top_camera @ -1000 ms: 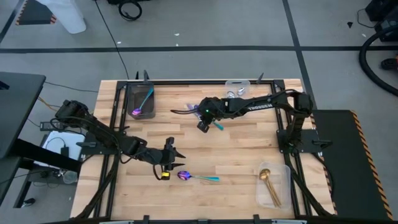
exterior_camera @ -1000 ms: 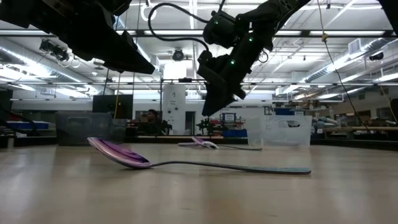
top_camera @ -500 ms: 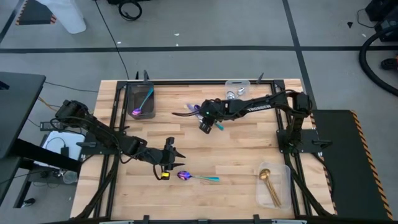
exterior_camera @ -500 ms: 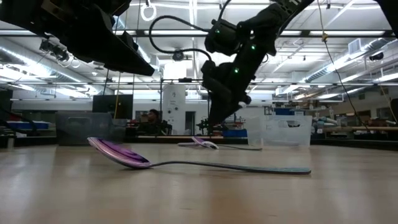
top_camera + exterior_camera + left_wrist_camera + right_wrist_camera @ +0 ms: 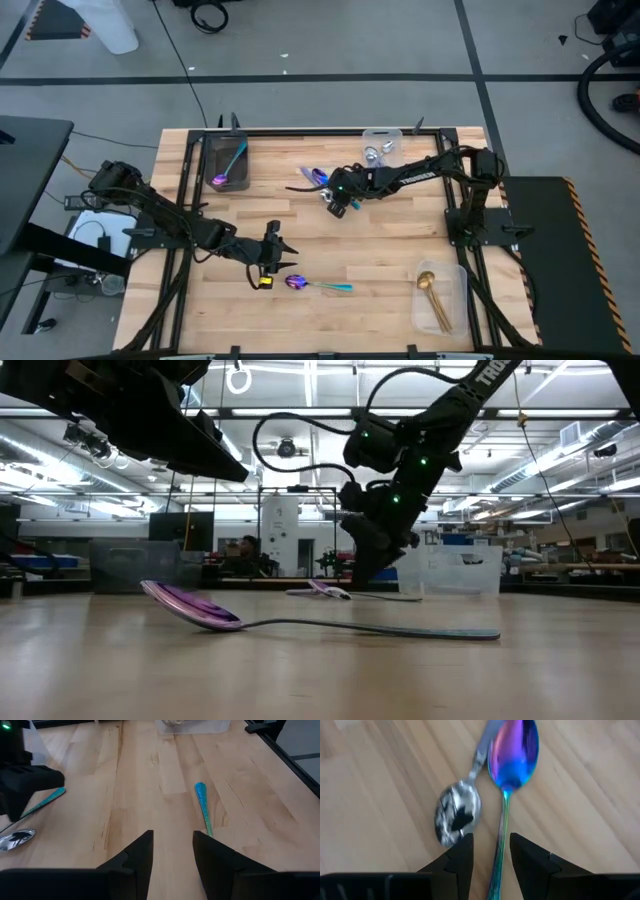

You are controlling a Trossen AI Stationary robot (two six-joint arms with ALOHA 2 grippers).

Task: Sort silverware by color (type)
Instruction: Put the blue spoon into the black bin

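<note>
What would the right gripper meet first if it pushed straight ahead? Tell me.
Probably the purple spoon with the teal handle: the open right gripper straddles its handle, with the bowl dead ahead. The silver spoon lies just beside that line. How far above the table the fingers are is unclear.

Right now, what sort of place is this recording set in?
Likely a robotics lab or workshop: a wooden table in a black frame, open hall with ceiling strip lights, cables on the taped concrete floor.

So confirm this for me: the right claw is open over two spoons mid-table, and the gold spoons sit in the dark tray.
Not quite. The gold spoons lie in the clear bin at the near right, as the high view shows; the dark tray holds a teal-handled spoon. The right claw is open over two spoons.
</note>
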